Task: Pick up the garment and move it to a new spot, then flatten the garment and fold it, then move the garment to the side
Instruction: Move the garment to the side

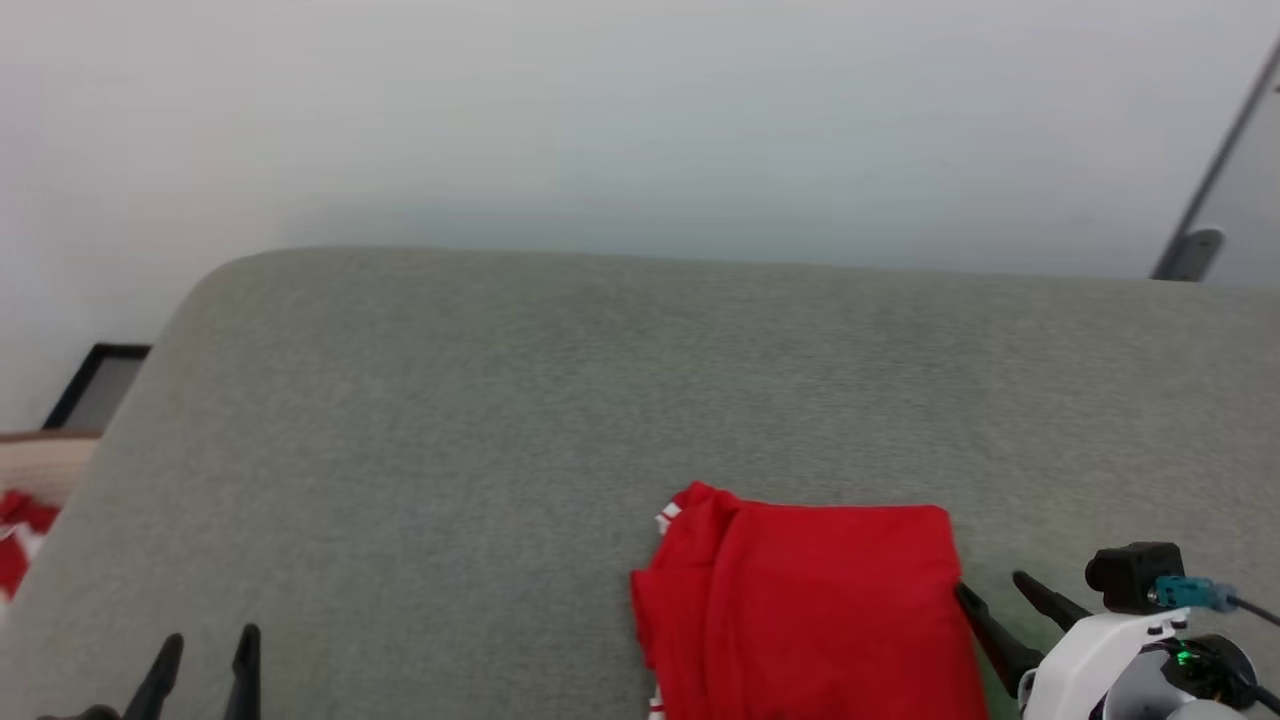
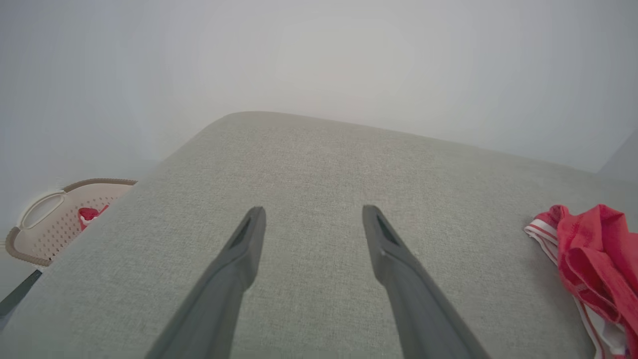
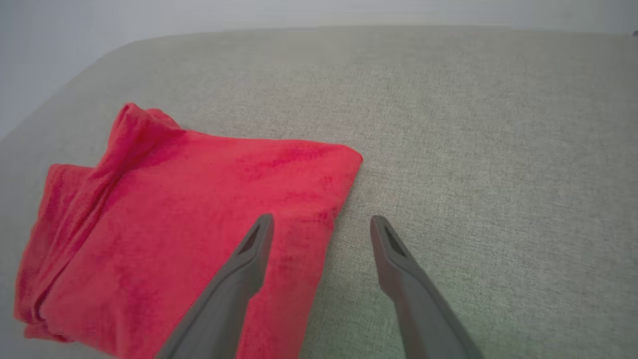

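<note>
A shirt [image 1: 810,610] is shown in plain red with red-and-white striped trim, a cushion [image 1: 500,400] in flecked grey-green, a basket [image 2: 50,234] in dotted beige.

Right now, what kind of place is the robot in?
Probably a laundry-folding spot in a room: a folded red garment lies on a big grey fabric-covered surface, and a beige laundry basket with holes sits beside it.

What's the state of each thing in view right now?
garment: folded, plain red side up, lying on the grey surface.
left gripper: open, empty, over bare fabric.
right gripper: open, empty, at the garment's right edge.
basket: beside the left end, something red inside.
</note>
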{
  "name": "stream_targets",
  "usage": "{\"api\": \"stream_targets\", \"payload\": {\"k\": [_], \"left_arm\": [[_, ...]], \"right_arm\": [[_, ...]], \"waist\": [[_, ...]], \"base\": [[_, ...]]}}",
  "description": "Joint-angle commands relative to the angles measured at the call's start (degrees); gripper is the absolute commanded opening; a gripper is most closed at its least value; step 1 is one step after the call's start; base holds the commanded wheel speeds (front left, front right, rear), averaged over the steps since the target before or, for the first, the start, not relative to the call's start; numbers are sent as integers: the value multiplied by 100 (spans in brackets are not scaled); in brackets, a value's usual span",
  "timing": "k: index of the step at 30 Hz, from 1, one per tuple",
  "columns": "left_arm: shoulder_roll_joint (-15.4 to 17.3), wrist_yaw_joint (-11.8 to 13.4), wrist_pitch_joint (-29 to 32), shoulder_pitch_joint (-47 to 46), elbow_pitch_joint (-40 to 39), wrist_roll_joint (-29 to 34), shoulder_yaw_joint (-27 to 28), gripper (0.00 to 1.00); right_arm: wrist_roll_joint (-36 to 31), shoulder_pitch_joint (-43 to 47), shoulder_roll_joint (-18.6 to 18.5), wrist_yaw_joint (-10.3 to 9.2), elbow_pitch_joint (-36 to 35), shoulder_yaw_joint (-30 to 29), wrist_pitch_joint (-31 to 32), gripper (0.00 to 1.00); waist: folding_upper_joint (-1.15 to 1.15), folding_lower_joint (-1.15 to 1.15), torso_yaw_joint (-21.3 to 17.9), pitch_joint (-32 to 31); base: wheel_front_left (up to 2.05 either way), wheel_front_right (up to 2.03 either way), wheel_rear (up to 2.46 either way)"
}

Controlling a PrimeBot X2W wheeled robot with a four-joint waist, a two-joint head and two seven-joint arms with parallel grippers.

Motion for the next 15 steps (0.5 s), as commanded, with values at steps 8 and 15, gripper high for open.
{"api": "stream_targets", "payload": {"k": [8, 15], "left_arm": [[-70, 7, 14, -160, -22, -48, -112, 100], [-125, -30, -32, -330, 120, -84, -208, 100]], "right_arm": [[108, -249, 106, -10, 411, -161, 904, 100], [291, -479, 354, -10, 844, -270, 1834, 100]], "waist": [[0, 0, 497, 340], [0, 0, 610, 561]], "base": [[0, 0, 0], [0, 0, 0]]}}
